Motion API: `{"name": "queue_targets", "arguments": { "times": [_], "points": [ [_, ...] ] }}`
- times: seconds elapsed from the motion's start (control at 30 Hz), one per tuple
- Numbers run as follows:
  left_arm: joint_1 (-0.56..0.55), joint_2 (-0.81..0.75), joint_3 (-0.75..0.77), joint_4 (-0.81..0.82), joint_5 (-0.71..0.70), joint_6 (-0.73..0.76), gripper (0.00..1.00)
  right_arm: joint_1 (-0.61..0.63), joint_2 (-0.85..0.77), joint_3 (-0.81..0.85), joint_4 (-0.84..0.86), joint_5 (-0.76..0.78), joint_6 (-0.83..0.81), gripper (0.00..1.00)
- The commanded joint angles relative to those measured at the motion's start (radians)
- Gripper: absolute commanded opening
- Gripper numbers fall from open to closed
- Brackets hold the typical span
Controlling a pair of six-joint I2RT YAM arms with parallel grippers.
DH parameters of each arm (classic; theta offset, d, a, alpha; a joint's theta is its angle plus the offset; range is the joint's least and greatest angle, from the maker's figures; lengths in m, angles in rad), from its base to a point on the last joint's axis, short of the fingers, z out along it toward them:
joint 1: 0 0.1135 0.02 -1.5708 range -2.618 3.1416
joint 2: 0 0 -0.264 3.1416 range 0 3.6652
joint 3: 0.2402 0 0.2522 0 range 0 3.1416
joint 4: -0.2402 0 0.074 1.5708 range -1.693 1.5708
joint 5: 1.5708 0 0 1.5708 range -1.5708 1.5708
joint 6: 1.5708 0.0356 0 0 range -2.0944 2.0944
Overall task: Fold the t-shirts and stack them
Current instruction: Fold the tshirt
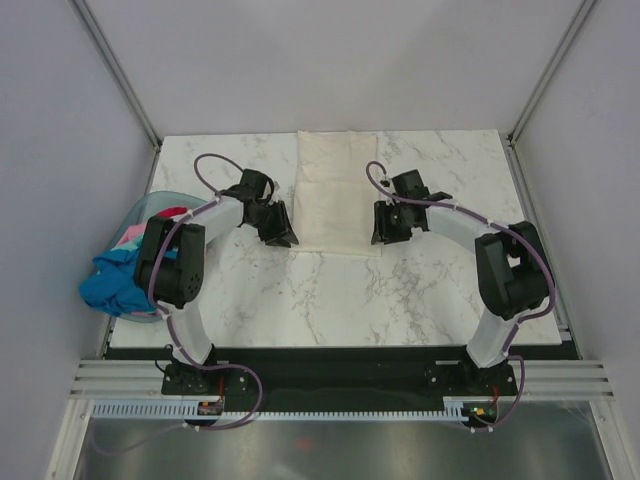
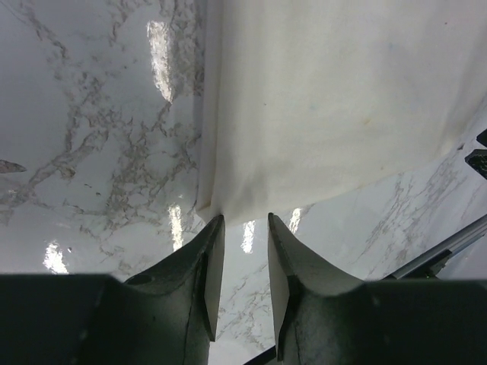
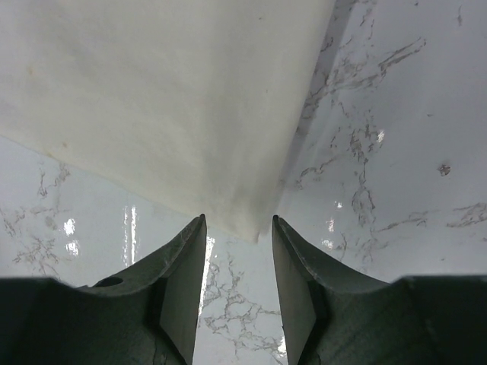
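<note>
Between the left fingers (image 2: 207, 266), at the bottom of the left wrist view, is a narrow gap showing only bare marble tabletop (image 2: 99, 152); they hold nothing. Just beyond their tips sits one near corner of the cream shirt (image 2: 327, 99). Its folded edge runs up the frame from the left fingertip, and the cloth fills the upper right. Whether the tips touch the cloth I cannot tell.

The right fingers (image 3: 186, 274) stand a little wider apart at the bottom of the right wrist view, clamped on nothing. The other near corner of the cream shirt (image 3: 167, 99) points down into the mouth of that gap and lies flat on the tabletop (image 3: 396, 152). Cloth spreads across the upper left, with veined marble on the right.

From above, the cream shirt (image 1: 338, 190) lies as a long smooth strip in the middle of the tabletop (image 1: 330, 300), reaching from the far edge towards the centre. The left fingers (image 1: 283, 238) are at the strip's lower left corner and the right fingers (image 1: 381, 232) at its lower right corner, both at the near hem. The left arm (image 1: 180, 260) bends up from the lower left of the frame, the right arm (image 1: 505, 265) from the lower right.

At the left edge of the frame a pale blue basket (image 1: 140, 206) sits beside the tabletop, partly behind the left arm. A blue shirt (image 1: 112, 285) spills over its lower rim, and a pink shirt (image 1: 130, 237) with a scrap of red shows inside.
</note>
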Motion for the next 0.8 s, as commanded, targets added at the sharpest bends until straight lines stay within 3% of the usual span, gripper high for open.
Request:
{"name": "queue_targets", "arguments": {
  "times": [0.0, 0.17, 0.23, 0.27, 0.4, 0.77],
  "points": [
    [-0.002, 0.021, 0.021, 0.030, 0.026, 0.034, 0.35, -0.002, 0.019, -0.026, 0.037, -0.008, -0.002, 0.48],
    [-0.013, 0.033, 0.012, 0.038, 0.027, 0.029, 0.22, -0.004, 0.039, -0.068, 0.068, -0.011, -0.001, 0.47],
    [-0.020, 0.033, 0.007, 0.039, 0.024, 0.025, 0.08, -0.002, 0.044, -0.074, 0.077, -0.009, 0.001, 0.45],
    [-0.022, 0.029, 0.002, 0.039, 0.020, 0.022, 0.03, -0.002, 0.042, -0.084, 0.082, -0.008, 0.002, 0.30],
    [-0.031, -0.009, -0.040, 0.039, -0.014, 0.006, 0.02, -0.007, -0.001, -0.115, 0.100, 0.033, 0.004, 0.00],
    [-0.050, -0.143, -0.146, 0.041, -0.094, -0.026, 0.02, -0.011, -0.100, -0.183, 0.110, 0.063, 0.009, 0.00]
  ]
}}
